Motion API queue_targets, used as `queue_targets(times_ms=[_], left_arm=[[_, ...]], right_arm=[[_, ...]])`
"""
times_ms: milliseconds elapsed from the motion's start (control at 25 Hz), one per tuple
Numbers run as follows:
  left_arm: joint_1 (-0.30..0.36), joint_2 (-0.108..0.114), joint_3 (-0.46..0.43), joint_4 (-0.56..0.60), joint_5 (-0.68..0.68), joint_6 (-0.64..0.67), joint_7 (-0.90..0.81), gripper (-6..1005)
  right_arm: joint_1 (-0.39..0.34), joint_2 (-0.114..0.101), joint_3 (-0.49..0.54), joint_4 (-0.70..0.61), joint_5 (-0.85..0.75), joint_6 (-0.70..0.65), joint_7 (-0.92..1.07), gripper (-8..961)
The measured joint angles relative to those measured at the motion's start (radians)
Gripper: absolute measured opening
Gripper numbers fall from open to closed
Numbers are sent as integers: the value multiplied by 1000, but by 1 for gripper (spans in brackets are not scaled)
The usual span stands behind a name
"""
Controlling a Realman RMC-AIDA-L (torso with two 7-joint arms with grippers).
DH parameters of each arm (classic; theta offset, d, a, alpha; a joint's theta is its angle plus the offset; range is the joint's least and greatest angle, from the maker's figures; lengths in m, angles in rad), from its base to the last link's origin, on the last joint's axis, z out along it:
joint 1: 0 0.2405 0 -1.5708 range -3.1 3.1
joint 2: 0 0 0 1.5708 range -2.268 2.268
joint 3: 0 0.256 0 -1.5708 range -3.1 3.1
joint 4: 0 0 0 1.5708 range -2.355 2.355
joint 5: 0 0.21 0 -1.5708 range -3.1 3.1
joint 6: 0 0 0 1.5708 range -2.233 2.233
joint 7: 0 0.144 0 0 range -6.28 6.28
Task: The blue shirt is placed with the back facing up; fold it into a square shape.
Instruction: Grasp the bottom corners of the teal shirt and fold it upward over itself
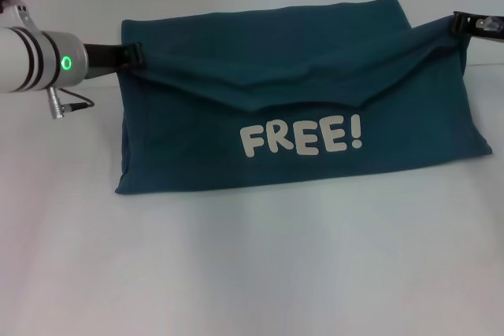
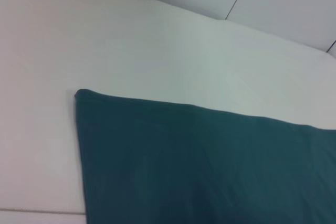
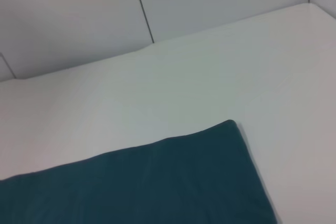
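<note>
On the white desk (image 1: 252, 273) the blue shirt (image 1: 299, 186) hangs limp between the left tool (image 1: 135, 56) and right tool (image 1: 463, 24), each clamped on a corner of its raised flap; light, floppy cloth, best gripped at those outer corners.

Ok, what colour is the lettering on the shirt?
White, on the dark teal-blue shirt; the lettering shows only in the head view.

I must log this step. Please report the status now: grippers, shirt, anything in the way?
Left gripper and right gripper shut on shirt edges. Flap mid-fold, lettering up. Nothing in the way.
</note>
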Motion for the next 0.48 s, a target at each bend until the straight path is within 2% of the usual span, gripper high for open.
queue_targets(times_ms=[360,480], left_arm=[[8,-7,65,-9,10,-40,22,107],[14,-10,58,-9,5,-55,18,115]], right_arm=[[3,-4,-25,5,-7,-5,-39,31],[6,-9,-32,7,-24,-7,-33,136]])
